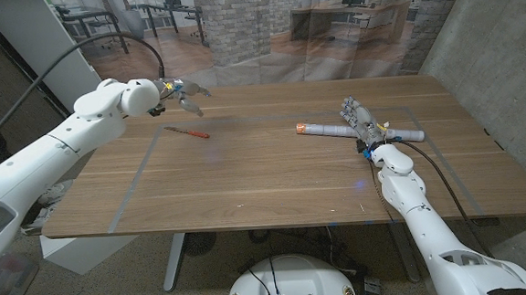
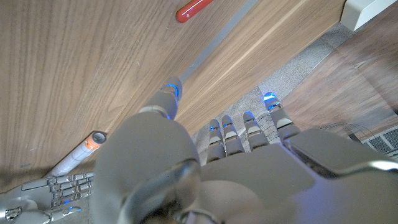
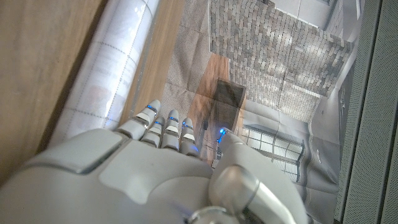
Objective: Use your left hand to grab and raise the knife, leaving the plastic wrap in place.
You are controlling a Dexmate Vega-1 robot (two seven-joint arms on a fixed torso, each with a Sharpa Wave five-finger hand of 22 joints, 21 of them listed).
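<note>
The knife (image 1: 187, 131), with a red handle and a thin dark blade, lies on the wooden table (image 1: 246, 176) at the back left; its red handle (image 2: 194, 9) also shows in the left wrist view. My left hand (image 1: 182, 90) hovers in the air just behind and above it, fingers spread, holding nothing; its fingers (image 2: 249, 127) are over the table top. The plastic wrap roll (image 1: 335, 129), with an orange end, lies at the right middle. My right hand (image 1: 360, 119) stands at the roll with fingers straight; I cannot tell whether it touches it.
Grey tape lines (image 1: 137, 178) mark a rectangle on the table. The roll (image 3: 106, 74) runs crosswise under my right hand (image 3: 168, 162). The roll (image 2: 78, 155) and my right hand (image 2: 50, 193) also show in the left wrist view. A concrete wall (image 1: 494, 42) stands on the right.
</note>
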